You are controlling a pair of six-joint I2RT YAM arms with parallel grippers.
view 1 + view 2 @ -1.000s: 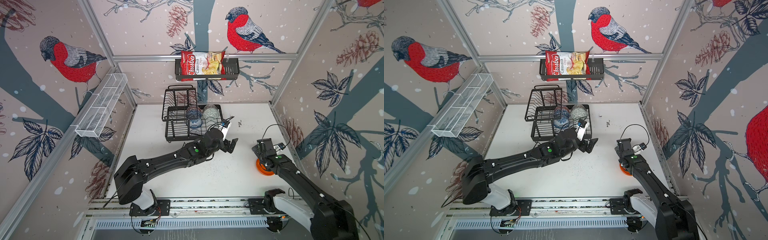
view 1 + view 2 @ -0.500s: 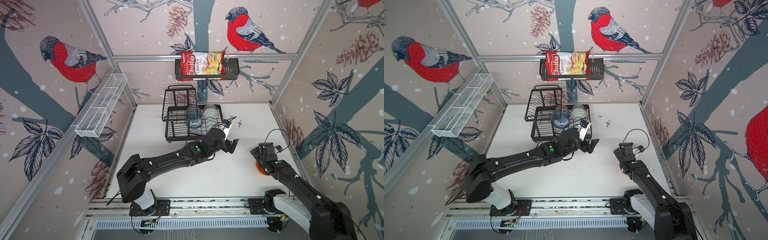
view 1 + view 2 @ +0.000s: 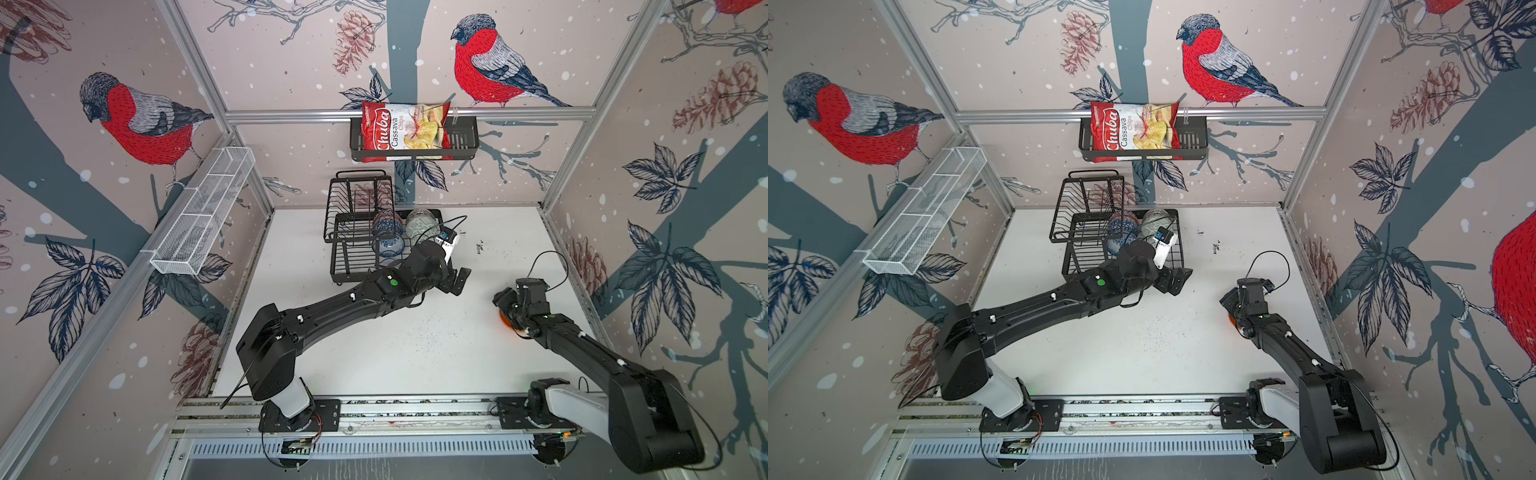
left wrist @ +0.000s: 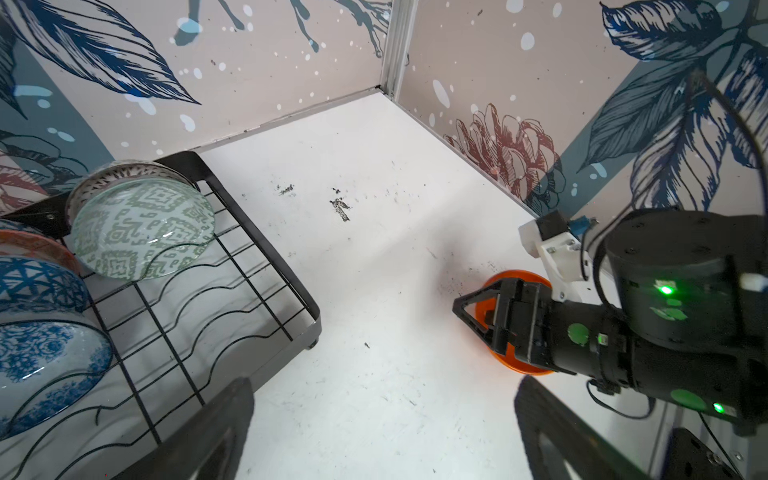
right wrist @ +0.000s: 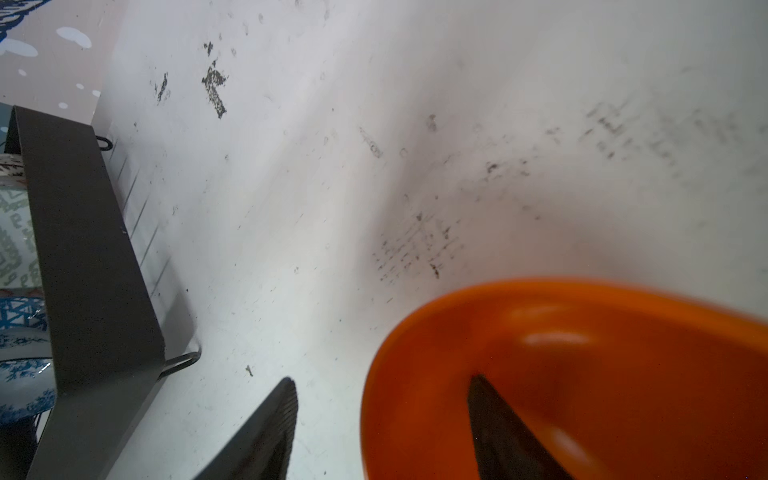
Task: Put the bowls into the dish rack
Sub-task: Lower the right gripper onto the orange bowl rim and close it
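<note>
Change noted: within the last second the right tool (image 5: 382, 379) had swung in over the orange bowl (image 5: 582, 332), and its jaws had begun to narrow.
Right tool state: partly drawn in and not yet gripping. One finger stood inside the bowl and one outside, with the rim between them and a gap showing at the outer finger.
Orange bowl: mouth up on the surface (image 3: 415, 353) at about 4 o'clock in both top views. It was largely hidden there under the right wrist and sat well apart from the rack (image 5: 91, 249).
Rack: at about 11 o'clock on the surface, which put it toward 10 o'clock from the orange bowl.
Rack contents: five bowls (image 4: 141, 232) stood on edge in its base.
Left tool (image 4: 384, 386): wide open and empty, held over the surface just off the rack's 4 o'clock corner. It had scarcely moved over the second.
Meaning for task: judged, the pick of the last loose bowl was under way. The clamp, lift and carry were still to come.
Risk: a pinch on the rim of a smooth bowl could let it tilt or slip. The left arm also lay near the path to the rack.
</note>
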